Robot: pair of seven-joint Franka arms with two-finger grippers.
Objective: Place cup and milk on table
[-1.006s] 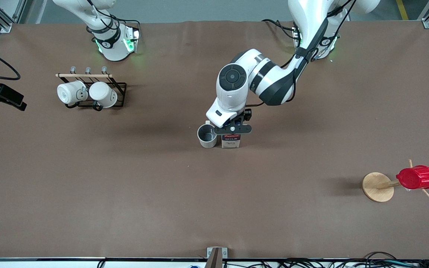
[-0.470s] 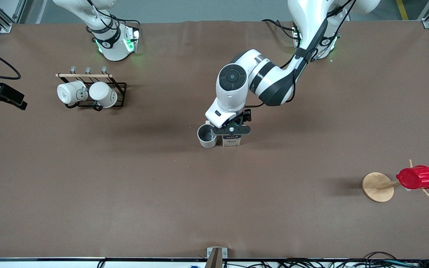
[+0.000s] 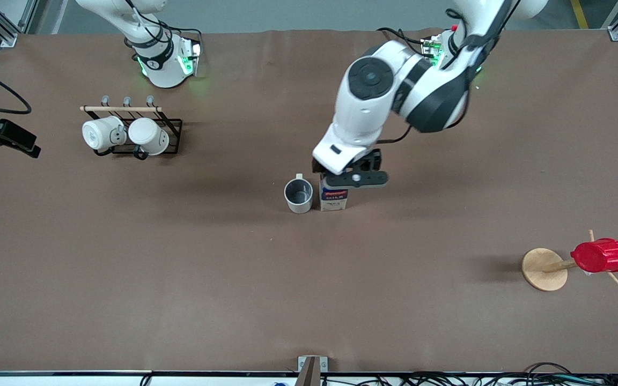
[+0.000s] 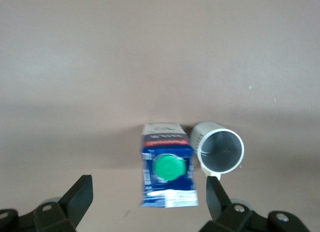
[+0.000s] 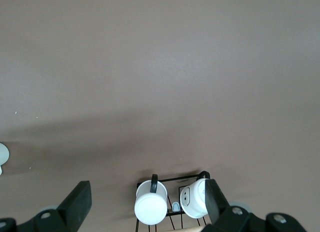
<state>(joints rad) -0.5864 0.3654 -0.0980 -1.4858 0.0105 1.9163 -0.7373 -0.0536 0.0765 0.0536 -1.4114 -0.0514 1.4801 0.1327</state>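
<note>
The cream-white cup stands upright on the brown table, its handle turned toward the robots. The blue and white milk carton stands right beside it on the left arm's side, almost touching. My left gripper hangs open in the air just above the milk, holding nothing. In the left wrist view the milk with its green cap and the cup lie below the open left gripper. My right gripper waits open and empty high over the mug rack.
A black wire rack with two white mugs stands toward the right arm's end. A round wooden stand carrying a red ribbed cup is at the left arm's end, nearer the front camera.
The left gripper opened off the milk and rose, drawing back toward its base. The milk now stands free beside the cup. The right arm has not moved.
</note>
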